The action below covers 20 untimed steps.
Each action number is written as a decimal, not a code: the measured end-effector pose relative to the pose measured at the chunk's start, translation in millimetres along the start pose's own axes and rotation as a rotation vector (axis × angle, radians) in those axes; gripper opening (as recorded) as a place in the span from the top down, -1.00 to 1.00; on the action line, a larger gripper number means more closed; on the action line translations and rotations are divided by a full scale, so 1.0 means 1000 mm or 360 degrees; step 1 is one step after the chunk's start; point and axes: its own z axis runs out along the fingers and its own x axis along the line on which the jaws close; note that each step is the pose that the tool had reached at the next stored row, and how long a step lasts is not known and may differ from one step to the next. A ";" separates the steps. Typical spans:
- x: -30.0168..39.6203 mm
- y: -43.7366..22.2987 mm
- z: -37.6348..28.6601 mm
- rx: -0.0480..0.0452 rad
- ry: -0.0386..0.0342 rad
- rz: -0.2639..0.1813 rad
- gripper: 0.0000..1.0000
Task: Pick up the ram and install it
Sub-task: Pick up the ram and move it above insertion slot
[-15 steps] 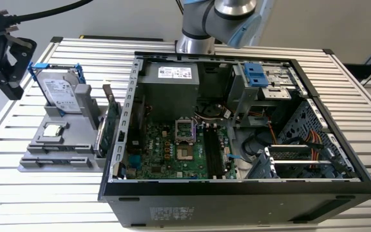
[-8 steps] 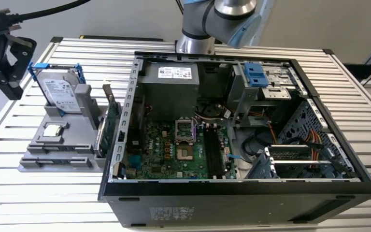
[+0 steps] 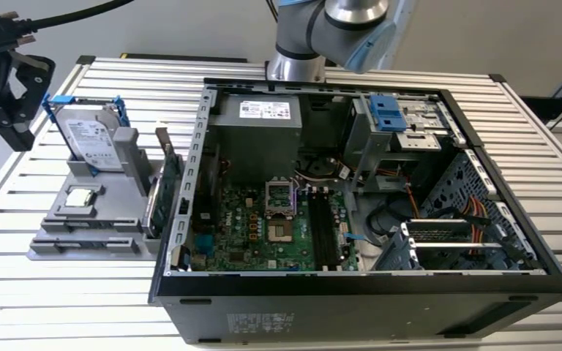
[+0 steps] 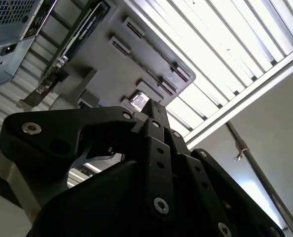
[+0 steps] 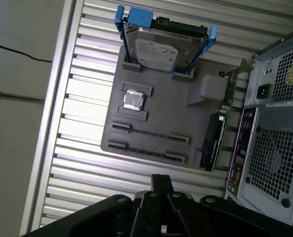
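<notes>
ram (image 5: 150,133) parked in grey holder (image 5: 156,113) on the table (image 5: 87,98)
Slim stick standing on edge, showing as a thin dark line between two end clips (image 5: 122,127).

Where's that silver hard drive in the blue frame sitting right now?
The silver hard drive in a blue frame stands upright in the grey holder, at the exterior view's left, beside the open computer case.

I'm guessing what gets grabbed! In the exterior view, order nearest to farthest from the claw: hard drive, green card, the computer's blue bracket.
1. Hard drive: the exterior view's left, beside the claw.
2. Green card: middle, beside the case.
3. Blue bracket: inside the case.
</notes>
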 end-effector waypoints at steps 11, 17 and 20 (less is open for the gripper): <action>0.0000 0.0000 0.0000 0.0000 0.0001 -0.0013 1.00; 0.0000 0.0004 0.0001 -0.0001 0.0004 -0.0081 1.00; 0.0000 0.0006 0.0001 -0.0002 0.0006 -0.0122 1.00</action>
